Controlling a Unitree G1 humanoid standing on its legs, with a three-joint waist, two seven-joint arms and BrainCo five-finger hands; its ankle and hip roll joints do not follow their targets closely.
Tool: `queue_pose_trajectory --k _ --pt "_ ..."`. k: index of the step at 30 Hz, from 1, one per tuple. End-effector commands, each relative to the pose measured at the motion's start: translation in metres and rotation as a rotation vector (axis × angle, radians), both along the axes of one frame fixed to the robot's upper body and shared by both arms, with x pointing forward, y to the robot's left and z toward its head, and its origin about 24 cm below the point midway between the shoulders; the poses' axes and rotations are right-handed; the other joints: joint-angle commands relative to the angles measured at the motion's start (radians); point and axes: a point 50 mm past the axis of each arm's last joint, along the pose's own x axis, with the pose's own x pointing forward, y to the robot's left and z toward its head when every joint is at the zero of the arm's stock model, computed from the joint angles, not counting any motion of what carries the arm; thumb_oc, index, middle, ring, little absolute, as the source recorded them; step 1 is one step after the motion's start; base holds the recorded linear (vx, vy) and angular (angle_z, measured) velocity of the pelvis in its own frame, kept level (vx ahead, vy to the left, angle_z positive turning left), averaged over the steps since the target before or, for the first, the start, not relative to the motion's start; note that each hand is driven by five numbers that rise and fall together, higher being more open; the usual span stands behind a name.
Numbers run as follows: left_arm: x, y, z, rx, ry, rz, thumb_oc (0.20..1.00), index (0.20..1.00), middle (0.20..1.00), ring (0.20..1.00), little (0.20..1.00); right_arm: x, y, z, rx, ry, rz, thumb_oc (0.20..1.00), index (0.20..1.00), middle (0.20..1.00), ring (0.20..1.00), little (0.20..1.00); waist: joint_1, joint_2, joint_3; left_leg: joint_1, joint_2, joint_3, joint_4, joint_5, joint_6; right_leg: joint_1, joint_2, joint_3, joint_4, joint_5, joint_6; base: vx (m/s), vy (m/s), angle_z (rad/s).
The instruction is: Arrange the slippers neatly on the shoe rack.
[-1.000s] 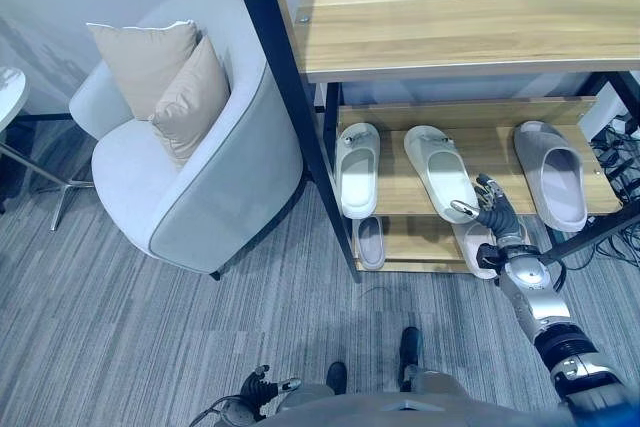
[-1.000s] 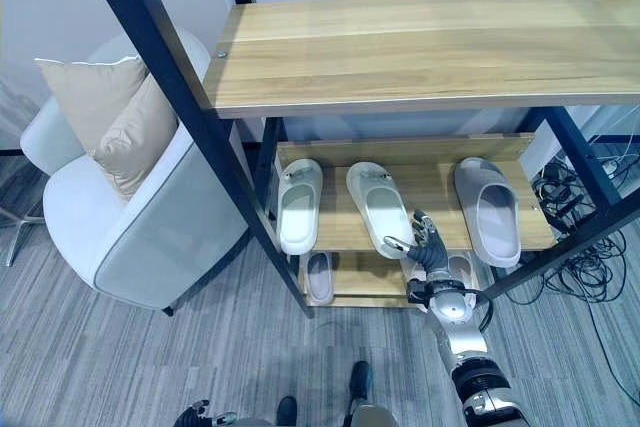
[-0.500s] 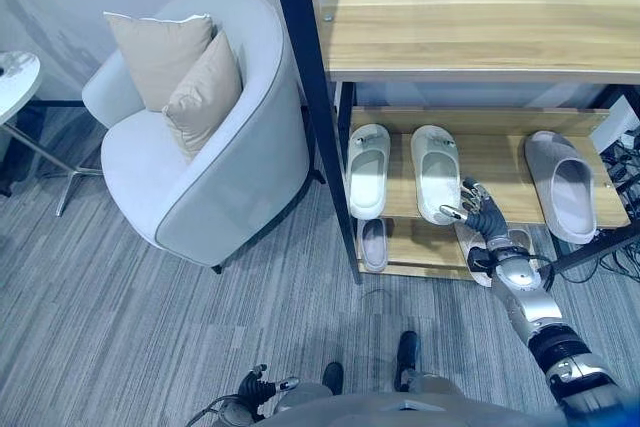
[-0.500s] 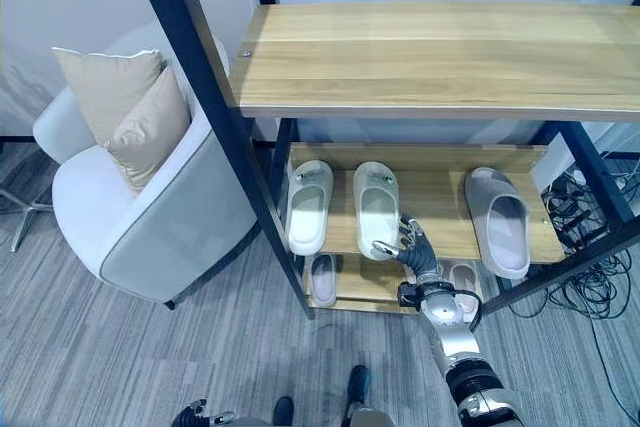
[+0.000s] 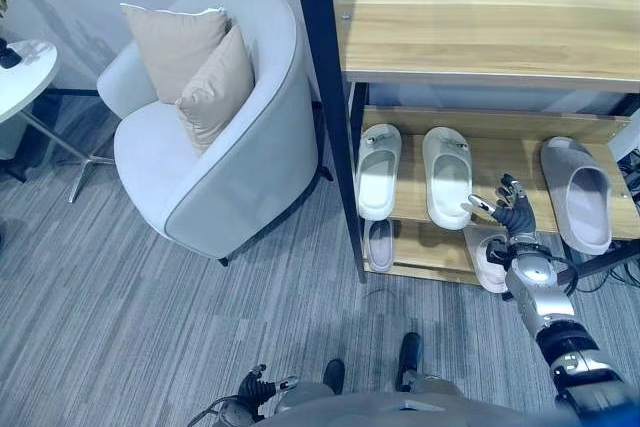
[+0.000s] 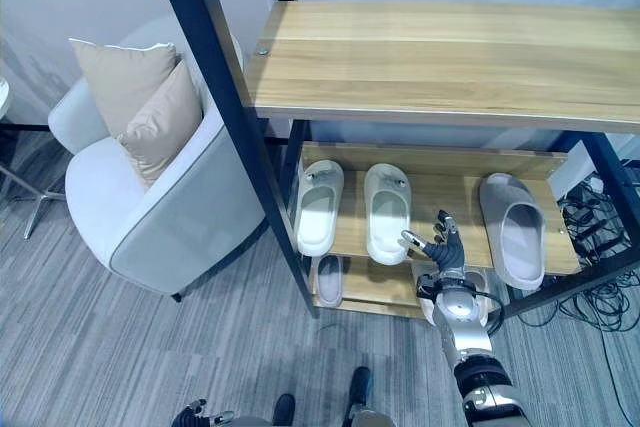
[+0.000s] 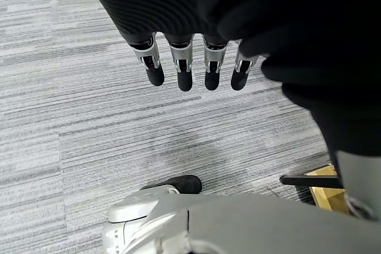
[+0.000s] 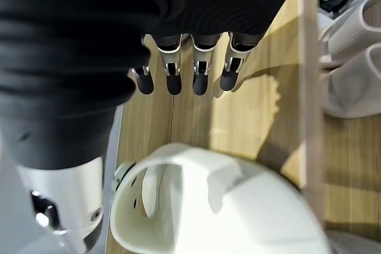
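lower slipper | toe hidden (behind right robot hand)

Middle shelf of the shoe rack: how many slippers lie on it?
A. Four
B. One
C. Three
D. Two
C: the middle shelf carries two white slippers side by side and a grey slipper further along, with the right hand open beside them.

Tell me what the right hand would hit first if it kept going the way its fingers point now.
Probably bare wood. The right hand is open, fingers aimed into the middle shelf, in the gap between the white slipper and the grey slipper. Depth is unclear; it may pass above the board toward the back.
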Motion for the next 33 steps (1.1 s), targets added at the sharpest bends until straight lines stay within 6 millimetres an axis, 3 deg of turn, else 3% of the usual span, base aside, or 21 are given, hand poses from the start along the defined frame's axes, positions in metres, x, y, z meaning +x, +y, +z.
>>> queue_pose_trajectory --k 1,10,19,30,33 --pt "-0.003 -0.005 -0.002 0.007 0.039 -0.049 1.0 1.0 1.0 1.0 1.0 0.019 0.003 0.03 0.002 -0.13 0.043 1.0 1.0 1.0 1.0 1.0 0.021 -0.025 0.02 -0.084 -0.016 0.005 -0.005 0.041 -0.053 0.125 -0.037 0.023 0.01 -0.148 0.11 0.01 -0.002 0.09" --pt "0.003 -0.009 -0.002 -0.008 0.026 -0.062 1.0 1.0 1.0 1.0 1.0 0.033 0.026 0.032 0.061 -0.119 0.128 1.0 1.0 1.0 1.0 1.0 0.041 -0.024 0.028 -0.107 -0.02 -0.008 -0.005 0.051 -0.056 0.11 -0.039 0.008 0.01 -0.146 0.109 0.0 -0.001 0.07" --pt "0.003 -0.011 -0.002 -0.008 0.03 -0.064 1.0 1.0 1.0 1.0 1.0 0.028 0.045 0.026 0.11 -0.115 0.155 1.0 1.0 1.0 1.0 1.0 0.034 -0.024 0.028 -0.101 -0.021 -0.012 -0.005 0.047 -0.055 0.12 -0.042 0.001 0.01 -0.152 0.107 0.01 0.005 0.01" --pt "0.008 -0.012 -0.002 0.005 0.017 -0.068 1.0 1.0 1.0 1.0 1.0 0.026 0.047 0.024 0.102 -0.114 0.112 1.0 1.0 1.0 1.0 1.0 0.031 -0.023 0.021 -0.088 -0.025 -0.012 -0.005 0.04 -0.05 0.133 -0.047 0.0 0.01 -0.155 0.108 0.0 0.001 0.0" --pt "0.007 -0.012 -0.002 0.01 0.017 -0.063 1.0 1.0 1.0 1.0 1.0 0.024 0.037 0.029 0.082 -0.139 0.066 1.0 1.0 1.0 1.0 1.0 0.029 -0.022 0.017 -0.082 -0.027 -0.012 -0.005 0.036 -0.049 0.139 -0.05 -0.004 0.01 -0.156 0.109 0.01 0.03 0.04"
